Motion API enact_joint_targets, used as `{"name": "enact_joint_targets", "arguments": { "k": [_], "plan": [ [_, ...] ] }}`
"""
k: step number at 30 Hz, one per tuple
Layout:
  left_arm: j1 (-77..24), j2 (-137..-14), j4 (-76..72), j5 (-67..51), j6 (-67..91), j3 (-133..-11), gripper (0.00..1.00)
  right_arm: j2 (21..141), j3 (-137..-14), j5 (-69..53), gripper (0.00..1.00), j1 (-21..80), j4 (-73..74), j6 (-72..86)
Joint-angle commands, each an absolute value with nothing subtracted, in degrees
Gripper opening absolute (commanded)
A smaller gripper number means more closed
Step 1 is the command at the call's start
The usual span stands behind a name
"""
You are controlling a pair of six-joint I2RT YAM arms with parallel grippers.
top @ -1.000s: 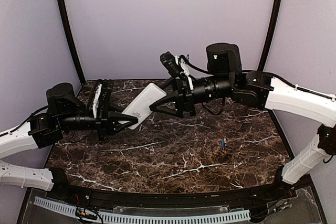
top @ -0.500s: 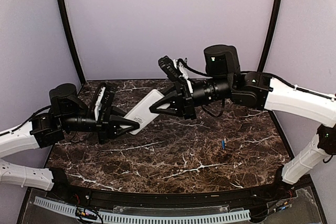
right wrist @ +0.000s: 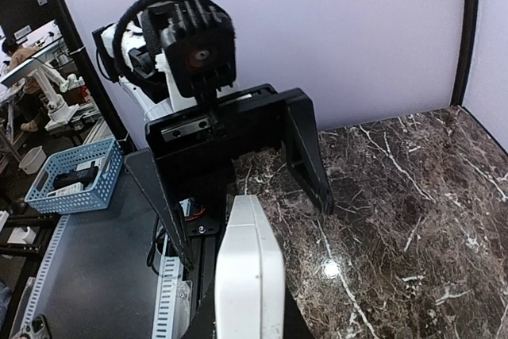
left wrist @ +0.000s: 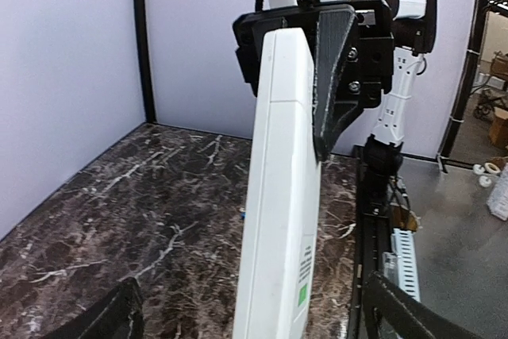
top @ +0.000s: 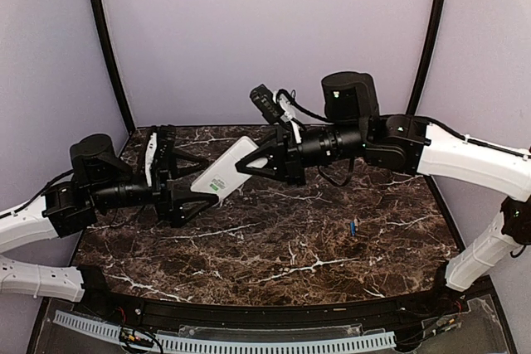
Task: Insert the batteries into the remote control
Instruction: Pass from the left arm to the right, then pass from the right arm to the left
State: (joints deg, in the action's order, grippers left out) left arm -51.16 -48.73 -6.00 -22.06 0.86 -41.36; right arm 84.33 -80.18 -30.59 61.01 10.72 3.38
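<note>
White remote control (top: 226, 168) sits pinched in the right gripper (top: 247, 160); back the spread left gripper (top: 212, 177) straight off, slowly.

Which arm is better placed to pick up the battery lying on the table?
Left, probably. The left gripper stands open, holding nothing, while the right gripper is shut on the remote control. The battery lies further to the right, though.

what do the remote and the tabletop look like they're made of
The remote control is most likely plastic: smooth white with a soft sheen and a moulded seam line. The tabletop looks like dark brown marble with white veins, glossy enough to mirror a light; it could be printed laminate.
</note>
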Motion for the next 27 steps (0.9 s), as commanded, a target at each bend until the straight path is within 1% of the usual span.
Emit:
{"name": "enact_joint_targets", "arguments": {
  "k": [1,5,8,10,11,13,16,18,19,20,21,22,23,24,25,27],
  "plan": [
    [-51.6,-43.5,-9.5,-6.7,-10.4,-39.3,0.98,84.5,-80.7,-24.5,0.0,60.6,7.6,14.0],
    [-55.0,-43.0,-10.7,-1.4,-22.1,-38.4,0.99,85.0,-80.2,-22.6,0.0,60.6,4.5,21.1],
    [-60.9,-46.2,-10.8,7.6,-31.7,-38.7,0.99,86.0,-80.9,-20.8,0.0,60.4,4.8,24.6],
    [-64.8,-48.9,-12.7,13.7,-41.5,-39.0,0.99,86.8,-81.6,-20.2,0.0,60.2,5.2,26.1],
    [-65.6,-49.7,-15.3,17.2,-43.3,-38.9,0.99,87.2,-81.8,-20.4,0.0,60.2,5.4,26.8],
    [-66.8,-51.6,-18.5,20.0,-45.8,-38.9,0.99,88.0,-82.0,-21.3,0.0,60.1,5.2,27.4],
    [-67.0,-54.0,-19.7,20.2,-46.1,-39.3,0.99,88.8,-82.0,-22.7,0.0,60.1,4.5,28.2],
    [-67.0,-55.0,-20.7,20.7,-45.4,-39.3,0.94,88.9,-81.8,-23.3,0.0,60.0,4.1,28.7],
    [-67.0,-55.2,-21.3,21.2,-45.2,-39.2,0.89,88.9,-81.8,-23.4,0.0,60.0,4.0,28.7],
    [-67.0,-55.5,-21.4,21.3,-44.9,-39.2,0.86,88.9,-81.7,-23.5,0.0,60.0,4.0,28.7],
    [-67.0,-55.6,-21.4,21.2,-44.7,-39.2,0.81,88.9,-81.5,-23.5,0.0,60.0,3.9,28.8],
    [-67.0,-55.6,-21.3,21.0,-44.2,-39.3,0.79,88.8,-81.2,-23.6,0.0,59.9,3.7,28.9],
    [-67.0,-55.7,-20.7,20.6,-43.9,-39.4,0.74,88.7,-81.0,-23.9,0.0,59.9,3.3,29.1],
    [-67.0,-55.8,-20.5,20.6,-43.4,-39.6,0.71,88.7,-80.8,-24.2,0.0,59.9,2.8,29.4],
    [-67.0,-55.9,-20.2,20.9,-43.1,-39.6,0.7,88.7,-80.6,-24.7,0.0,59.8,2.4,29.6],
    [-67.0,-56.3,-19.9,21.5,-42.3,-39.7,0.74,88.7,-80.4,-25.6,0.0,59.6,1.5,30.2]
  ]
}}
